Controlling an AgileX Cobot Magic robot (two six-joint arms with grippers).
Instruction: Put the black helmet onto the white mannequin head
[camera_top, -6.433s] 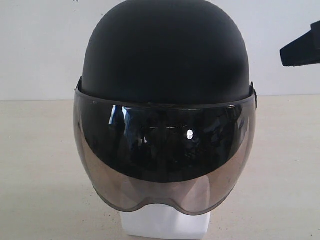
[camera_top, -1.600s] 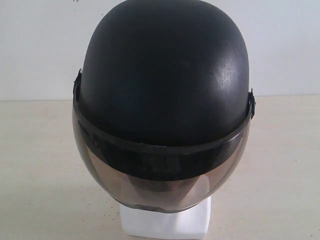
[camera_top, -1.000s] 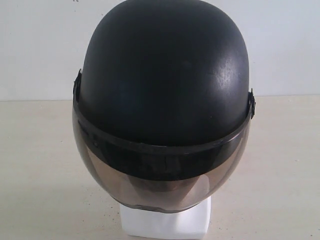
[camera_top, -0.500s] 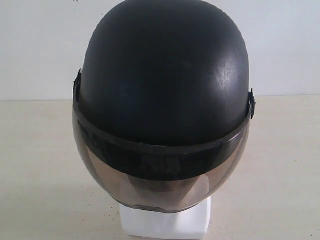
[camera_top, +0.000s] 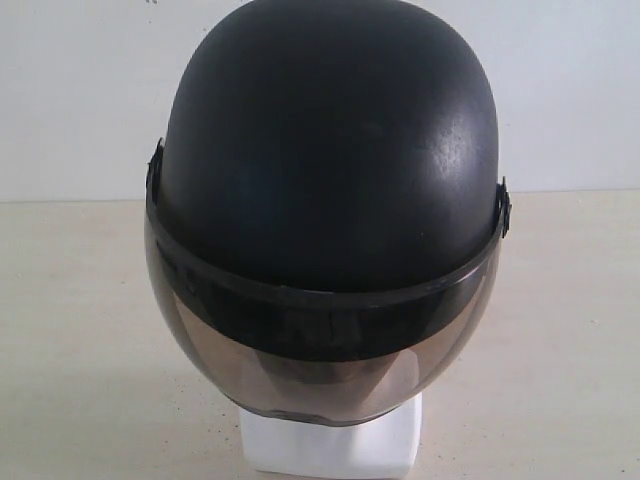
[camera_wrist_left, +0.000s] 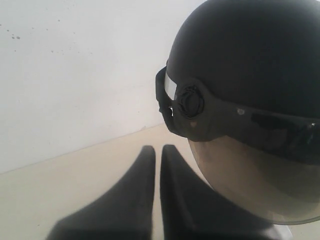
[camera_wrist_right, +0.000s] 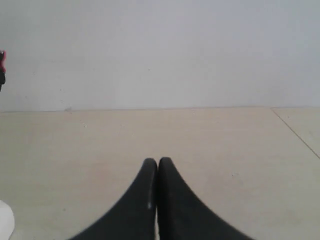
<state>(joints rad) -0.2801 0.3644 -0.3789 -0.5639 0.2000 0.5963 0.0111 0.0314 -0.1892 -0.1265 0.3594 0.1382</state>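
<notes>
Wrist views, left claw (camera_wrist_left: 157, 148) and right claw (camera_wrist_right: 158, 160) pressed together, exterior, helmet (camera_top: 330, 150) on head (camera_top: 330, 446)

The exterior camera is facing the helmet (camera_top: 330, 150) head-on from its visor (camera_top: 320, 350) side. It is sitting so close that the helmet is filling most of the frame, with the table (camera_top: 70, 330) and wall (camera_top: 80, 90) showing behind the helmet.

The left wrist camera is looking past the left gripper (camera_wrist_left: 157, 147) at the helmet's side from very near, aiming toward the visor pivot (camera_wrist_left: 190, 102).

The right wrist camera is pointing over the right gripper (camera_wrist_right: 158, 160), low across the table toward the wall.

The exterior and left wrist views are sharing the helmet and visor. All 3 views are sharing the table and wall.
</notes>
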